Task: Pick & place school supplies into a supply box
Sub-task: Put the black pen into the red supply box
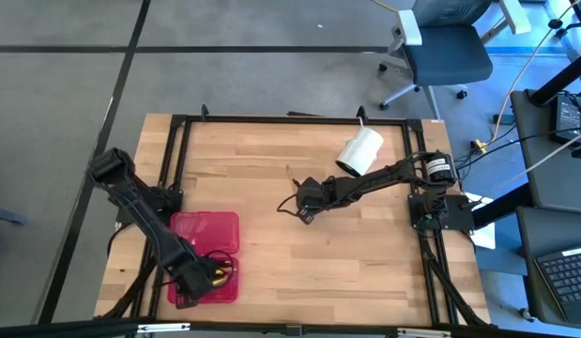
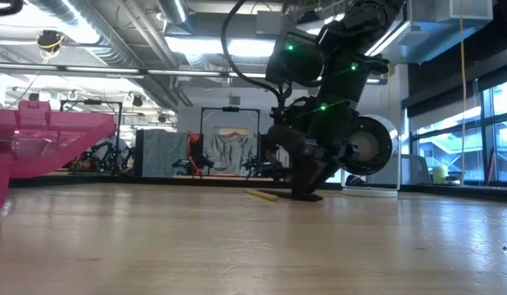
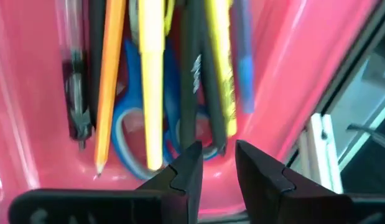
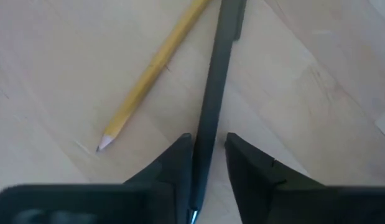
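Observation:
The red supply box (image 1: 204,253) lies open near the table's left near corner. In it, my left wrist view shows the blue-handled scissors (image 3: 127,134) under orange, yellow and black pens. My left gripper (image 3: 218,163) hovers over the box, open by a narrow gap, with nothing between its fingers. My right gripper (image 4: 209,155) is down at the table's middle (image 1: 304,202), narrowly open. It straddles a black pen (image 4: 212,93) that lies flat on the wood. A wooden pencil (image 4: 152,68) lies beside the pen on the table, also seen in the low view (image 2: 261,195). My right gripper comes from above with its fingers pointing down, set across the black pen near its tip end (image 4: 201,168). One finger (image 4: 180,158) stands right against the pen and bare wood shows beside the other. I cannot tell whether it touches the pen.
A white cylinder (image 1: 360,150) lies on its side near the table's far right. Bare wood runs between the box and the right gripper. A black frame (image 1: 271,119) edges the table. An office chair (image 1: 440,47) stands beyond the far edge.

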### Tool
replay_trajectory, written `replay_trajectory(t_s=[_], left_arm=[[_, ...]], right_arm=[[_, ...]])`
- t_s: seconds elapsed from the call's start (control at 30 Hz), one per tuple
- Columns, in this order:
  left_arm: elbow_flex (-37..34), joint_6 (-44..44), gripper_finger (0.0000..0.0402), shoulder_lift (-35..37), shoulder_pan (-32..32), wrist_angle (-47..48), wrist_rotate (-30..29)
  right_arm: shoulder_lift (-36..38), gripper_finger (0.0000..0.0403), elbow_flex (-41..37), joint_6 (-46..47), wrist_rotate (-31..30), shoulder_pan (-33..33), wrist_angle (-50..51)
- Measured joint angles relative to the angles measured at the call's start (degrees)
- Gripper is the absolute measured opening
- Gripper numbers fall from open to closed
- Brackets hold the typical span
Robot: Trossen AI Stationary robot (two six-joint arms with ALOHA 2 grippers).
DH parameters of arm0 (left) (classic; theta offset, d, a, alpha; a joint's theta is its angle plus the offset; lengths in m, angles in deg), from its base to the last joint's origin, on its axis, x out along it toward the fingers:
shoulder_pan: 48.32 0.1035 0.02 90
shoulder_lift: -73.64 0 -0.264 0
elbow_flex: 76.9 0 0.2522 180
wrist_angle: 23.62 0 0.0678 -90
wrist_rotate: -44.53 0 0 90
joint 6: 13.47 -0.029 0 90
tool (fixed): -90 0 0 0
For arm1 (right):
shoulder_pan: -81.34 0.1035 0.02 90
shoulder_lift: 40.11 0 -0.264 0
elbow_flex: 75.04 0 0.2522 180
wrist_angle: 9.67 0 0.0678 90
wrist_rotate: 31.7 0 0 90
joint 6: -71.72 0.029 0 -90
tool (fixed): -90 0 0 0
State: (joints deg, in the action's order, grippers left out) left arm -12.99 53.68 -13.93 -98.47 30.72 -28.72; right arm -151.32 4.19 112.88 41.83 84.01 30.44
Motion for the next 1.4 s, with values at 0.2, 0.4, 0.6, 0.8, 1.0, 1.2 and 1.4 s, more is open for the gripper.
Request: replay_trajectory(t_s=[0.2, 0.4, 0.6, 0.8, 1.0, 1.2, 1.4], left_arm=[[0.0, 0.7, 0.0087, 2.1, 0.0, -6.0, -6.9], [0.0, 0.6, 0.0087, 3.6, 0.0, -15.2, -12.9], [0.0, -5.5, 0.0088, 3.7, 0.6, -22.4, -25.0], [0.0, -13.3, 0.0086, 3.8, 3.5, -24.7, -34.1], [-0.1, -25.8, 0.0089, 3.7, 6.4, -30.2, -42.6], [-3.8, -42.1, 0.01, 3.7, 10.4, -48.9, -43.6], [-10.9, -56.7, 0.0123, 3.7, 16.0, -72.0, -40.4]], right_arm=[[0.0, 0.0055, 0.0, -2.7, 0.0, 0.1, 0.4], [0.0, 0.0029, 0.0, -2.5, -0.1, 0.3, 0.5], [1.5, 0.0036, -0.3, -2.2, 0.3, 2.0, 2.8], [6.2, 0.0032, -0.3, -2.3, 0.0, 5.8, 3.0], [12.6, 0.0038, -0.2, -2.5, -5.1, 11.7, 1.2], [18.2, 0.0039, -0.2, -5.3, -11.3, 18.9, -5.3], [19.5, 0.0044, -0.2, -13.6, -13.0, 26.2, -18.8]])
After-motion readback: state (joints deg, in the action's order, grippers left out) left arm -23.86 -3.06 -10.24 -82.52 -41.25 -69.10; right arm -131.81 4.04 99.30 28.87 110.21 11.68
